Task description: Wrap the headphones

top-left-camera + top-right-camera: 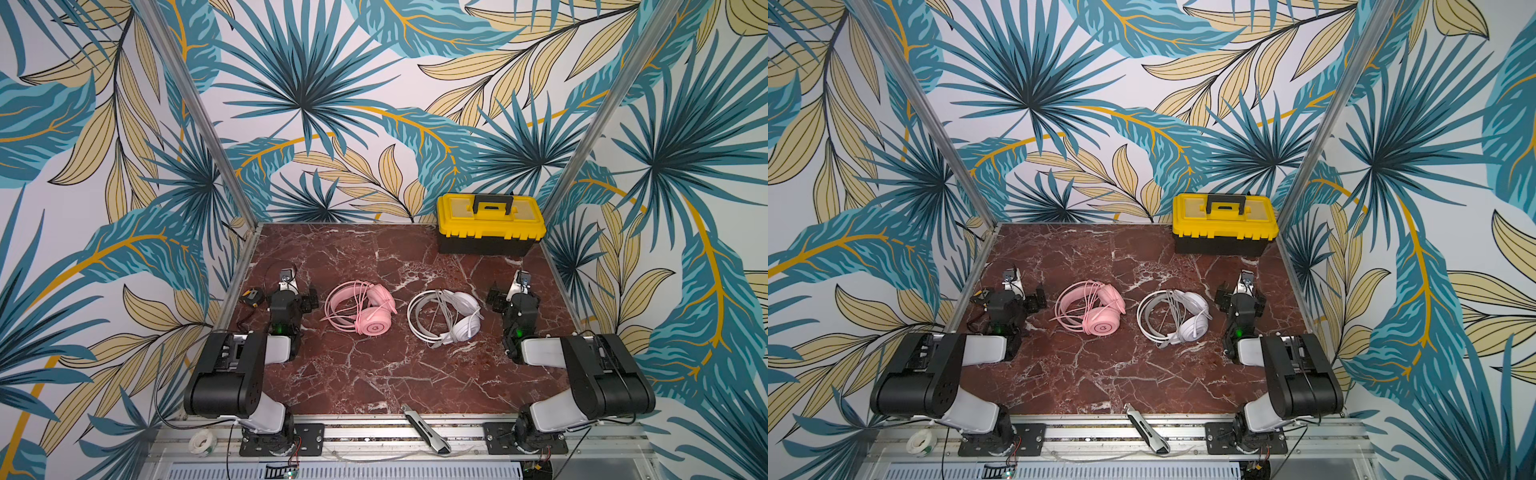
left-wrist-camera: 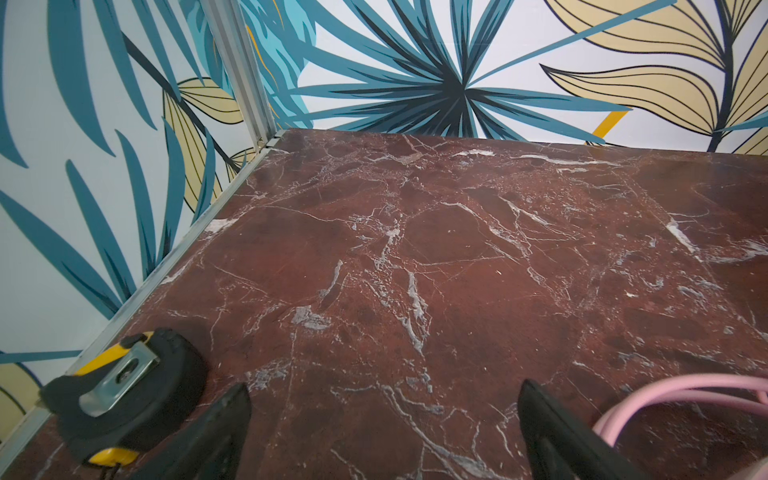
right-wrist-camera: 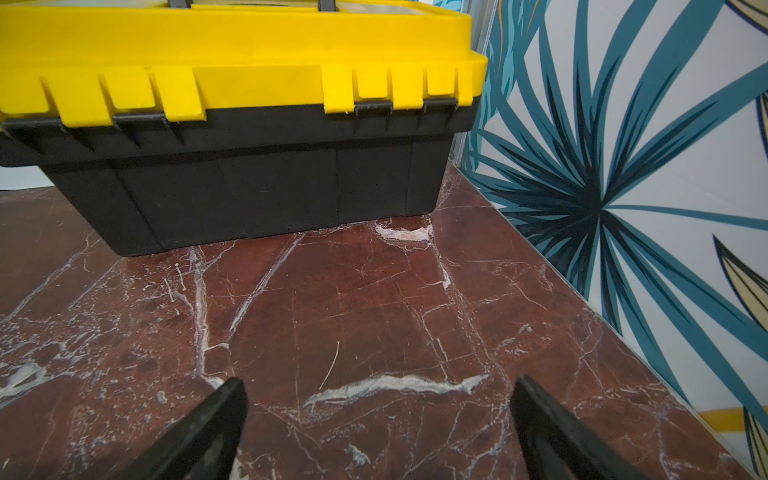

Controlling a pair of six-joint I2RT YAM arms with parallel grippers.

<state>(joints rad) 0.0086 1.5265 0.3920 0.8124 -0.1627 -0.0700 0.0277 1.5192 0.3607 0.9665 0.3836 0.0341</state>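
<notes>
Pink headphones point(image 1: 360, 311) point(image 1: 1091, 309) lie flat left of centre on the marble table point(image 1: 374, 374), their thin pink cable looped loosely over and around them. White headphones point(image 1: 446, 318) point(image 1: 1176, 319) lie to their right, with the white cable draped across the band. My left gripper point(image 1: 291, 296) point(image 1: 1017, 296) sits low just left of the pink headphones, open and empty. In the left wrist view my left gripper point(image 2: 384, 388) has a loop of the pink cable point(image 2: 665, 390) beside one finger. My right gripper point(image 1: 517, 293) point(image 3: 378, 384) rests right of the white headphones, open and empty.
A yellow-and-black toolbox point(image 1: 490, 224) point(image 3: 241, 124) stands closed at the back right, ahead of my right gripper. A black-and-yellow tape measure point(image 1: 251, 297) point(image 2: 124, 386) lies by the left edge. A utility knife point(image 1: 424, 428) and a tape roll point(image 1: 199, 442) lie on the front rail.
</notes>
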